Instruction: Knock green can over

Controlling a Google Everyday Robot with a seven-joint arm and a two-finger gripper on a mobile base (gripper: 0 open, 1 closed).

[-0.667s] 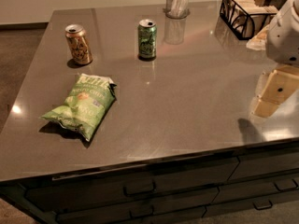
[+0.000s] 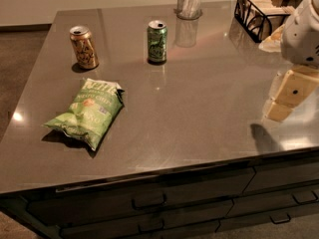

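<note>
The green can [image 2: 157, 41] stands upright on the grey counter [image 2: 199, 113], toward the back and a little left of centre. It is dark green with pale lettering and a silver top. My gripper [image 2: 288, 96], tan below a white arm, hangs over the counter's right edge. It is far to the right of the can and nearer the front, and it touches nothing.
An orange-brown can [image 2: 83, 47] stands upright left of the green can. A flat light-green chip bag [image 2: 87, 112] lies in front of it. A clear glass container [image 2: 189, 1] stands at the back, behind the green can. A black wire basket [image 2: 261, 11] sits at the back right.
My gripper has shifted very slightly to the left. The cans and the bag have not moved.
</note>
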